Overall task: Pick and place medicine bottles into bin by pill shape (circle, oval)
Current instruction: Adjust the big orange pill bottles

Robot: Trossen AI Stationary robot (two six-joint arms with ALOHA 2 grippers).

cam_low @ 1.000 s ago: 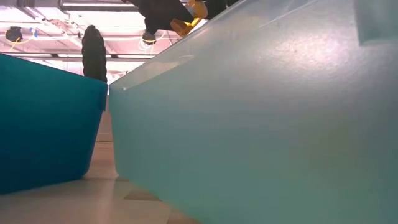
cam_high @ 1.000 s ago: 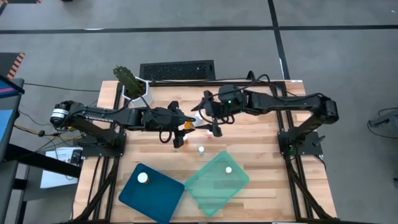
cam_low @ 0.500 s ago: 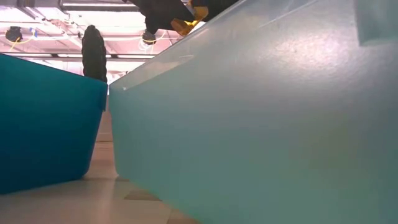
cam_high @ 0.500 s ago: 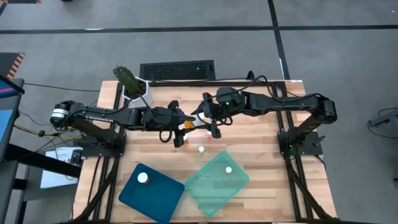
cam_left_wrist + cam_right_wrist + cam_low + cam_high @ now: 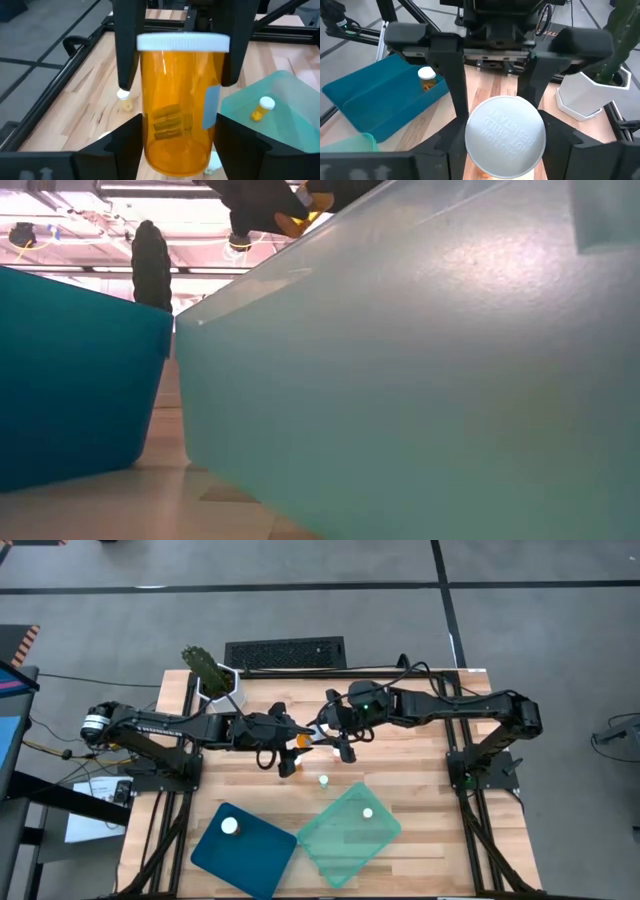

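An amber medicine bottle (image 5: 177,110) with a white cap (image 5: 504,132) is held in the air between my two grippers above the table's middle (image 5: 306,740). It holds oblong pills. My left gripper (image 5: 297,741) is shut on its base end. My right gripper (image 5: 335,743) is at the cap. Its fingers (image 5: 131,60) stand close on either side of the cap end. Another bottle (image 5: 288,768) stands on the table just near of the left gripper, and a white-capped one (image 5: 323,781) stands beside it. My left gripper pinches the bottle's lower sides (image 5: 150,145) between its two fingers, near the base. It comes level from the table's left. The fingers lie along the bottle. The bottle is lifted clear, and its cap points toward the right arm. My right gripper's fingers flank the cap end; I cannot tell whether they touch it.
A dark blue bin (image 5: 240,850) at the near left holds one bottle (image 5: 230,826). A pale teal bin (image 5: 345,840) next to it holds one (image 5: 367,812). A white pot with a green plant (image 5: 215,685) stands at the far left. The bin walls (image 5: 420,380) fill the low view.
My right gripper has gone a little toward the table's left, over the cap end of the held bottle. In the low view it now hides more of the amber bottle.
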